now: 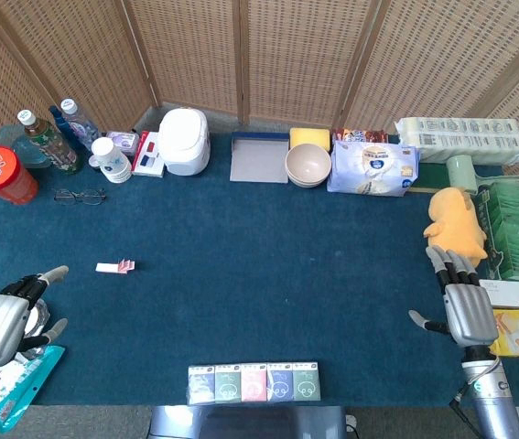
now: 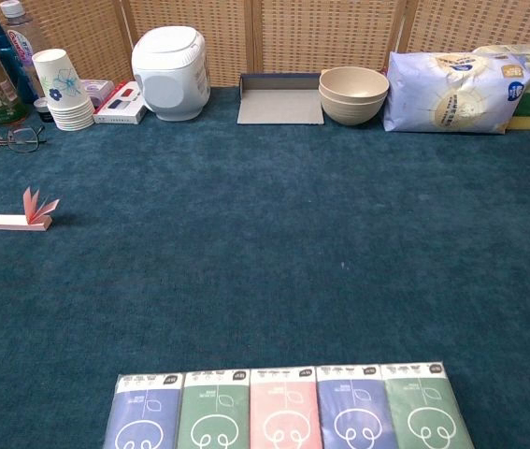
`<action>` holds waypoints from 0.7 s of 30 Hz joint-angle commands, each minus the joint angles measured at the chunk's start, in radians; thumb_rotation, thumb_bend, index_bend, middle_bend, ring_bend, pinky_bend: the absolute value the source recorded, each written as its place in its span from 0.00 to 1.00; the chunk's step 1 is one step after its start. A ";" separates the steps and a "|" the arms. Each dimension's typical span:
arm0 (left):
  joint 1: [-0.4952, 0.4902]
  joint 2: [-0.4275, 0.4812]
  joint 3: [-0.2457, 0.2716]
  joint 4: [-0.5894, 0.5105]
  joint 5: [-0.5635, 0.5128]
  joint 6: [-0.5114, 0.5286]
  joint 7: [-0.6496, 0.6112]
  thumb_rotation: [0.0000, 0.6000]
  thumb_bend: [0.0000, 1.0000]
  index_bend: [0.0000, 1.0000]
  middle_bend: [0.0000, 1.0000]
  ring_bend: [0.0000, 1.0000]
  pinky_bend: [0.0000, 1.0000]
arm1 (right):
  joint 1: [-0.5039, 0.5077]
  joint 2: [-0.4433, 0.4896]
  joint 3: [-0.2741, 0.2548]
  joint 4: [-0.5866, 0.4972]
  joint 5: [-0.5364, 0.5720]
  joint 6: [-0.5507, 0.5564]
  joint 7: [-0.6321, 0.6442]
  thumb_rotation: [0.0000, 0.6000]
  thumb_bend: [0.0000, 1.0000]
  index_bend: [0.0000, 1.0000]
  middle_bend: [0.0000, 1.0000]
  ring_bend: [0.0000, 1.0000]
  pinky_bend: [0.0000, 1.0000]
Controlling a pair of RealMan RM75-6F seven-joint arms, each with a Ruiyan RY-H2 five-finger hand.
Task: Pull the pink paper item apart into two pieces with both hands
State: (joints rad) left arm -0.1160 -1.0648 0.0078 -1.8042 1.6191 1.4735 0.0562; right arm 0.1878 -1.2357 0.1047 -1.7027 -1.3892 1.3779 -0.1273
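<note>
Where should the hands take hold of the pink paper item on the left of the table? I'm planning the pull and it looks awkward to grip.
Probably the two ends of the pink paper item, one hand per end, coming from above. It lies flat on the blue table, long side left-right, flaps sticking up at one end. The left hand is nearer; the right hand must cross over.
</note>
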 commanded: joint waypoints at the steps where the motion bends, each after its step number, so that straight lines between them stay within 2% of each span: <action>1: -0.002 -0.002 0.001 0.001 -0.002 -0.006 0.000 1.00 0.21 0.17 0.30 0.28 0.40 | 0.000 -0.001 0.001 0.001 0.002 0.000 0.000 0.93 0.09 0.00 0.02 0.00 0.09; 16: -0.019 0.028 -0.012 0.004 -0.002 -0.013 -0.026 1.00 0.21 0.17 0.30 0.28 0.40 | -0.004 0.003 0.001 -0.007 -0.001 0.004 0.017 0.93 0.09 0.00 0.02 0.00 0.09; 21: -0.056 0.053 -0.033 0.024 -0.018 -0.057 -0.030 1.00 0.22 0.17 0.30 0.30 0.40 | 0.004 0.008 0.007 -0.014 -0.001 -0.005 0.019 0.93 0.09 0.00 0.02 0.00 0.09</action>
State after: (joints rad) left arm -0.1577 -1.0211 -0.0170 -1.7889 1.6080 1.4323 0.0288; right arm 0.1904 -1.2285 0.1113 -1.7165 -1.3902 1.3744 -0.1086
